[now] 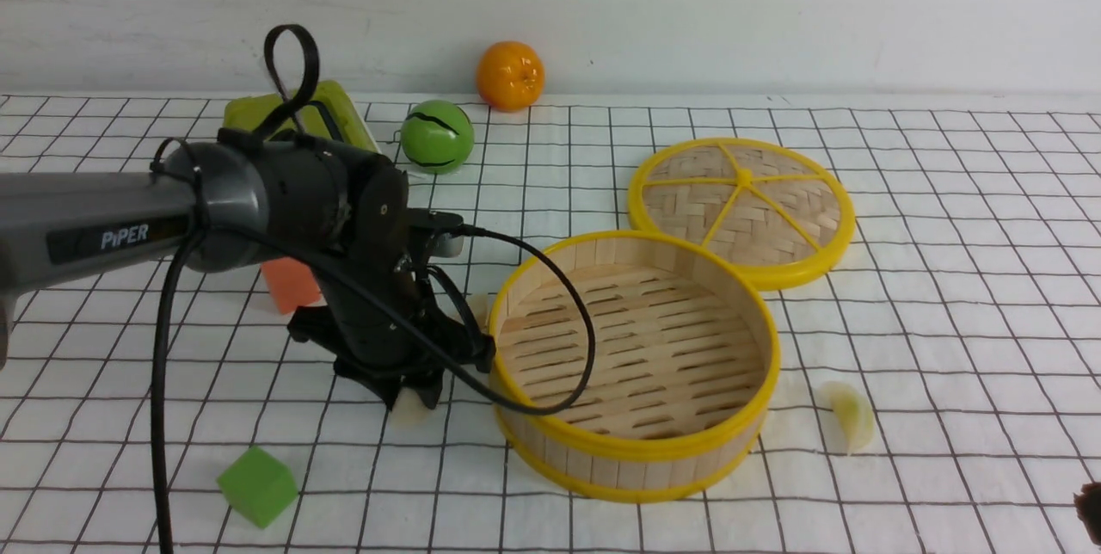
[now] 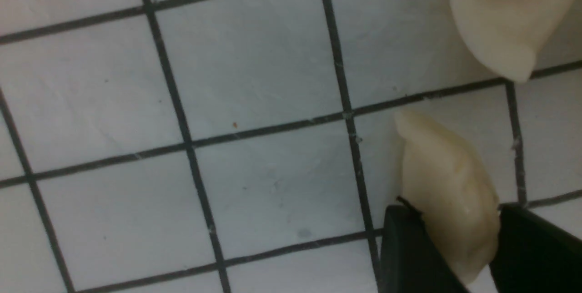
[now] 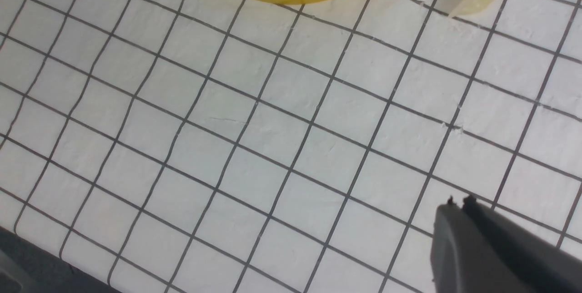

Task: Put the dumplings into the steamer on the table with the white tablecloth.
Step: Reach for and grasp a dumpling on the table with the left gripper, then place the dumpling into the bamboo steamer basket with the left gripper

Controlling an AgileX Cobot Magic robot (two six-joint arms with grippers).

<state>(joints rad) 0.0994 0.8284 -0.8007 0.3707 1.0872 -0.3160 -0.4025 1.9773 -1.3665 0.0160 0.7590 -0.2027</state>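
A: How many are there to go in, and where?
B: Three, all on the tablecloth point(image 1: 946, 322), none in the one steamer point(image 1: 636, 464). The left tool point(image 2: 454, 211) pinches the first dumpling point(image 2: 448, 179). The second dumpling point(image 2: 495, 15) lies near it, apart. The greenish dumpling point(image 1: 847, 418) lies right of the steamer.
A: And the right tool point(image 3: 459, 203)?
B: Pressed together, holding nothing. There is also one lid point(image 1: 741, 210) just behind the steamer, one green cube point(image 1: 258, 485), one green ball point(image 1: 437, 137) and one orange point(image 1: 510, 75).

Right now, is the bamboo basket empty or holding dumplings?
Empty: the steamer's slatted floor is bare. Two dumplings lie outside on the cloth; another dumpling sits between the left gripper's fingers.
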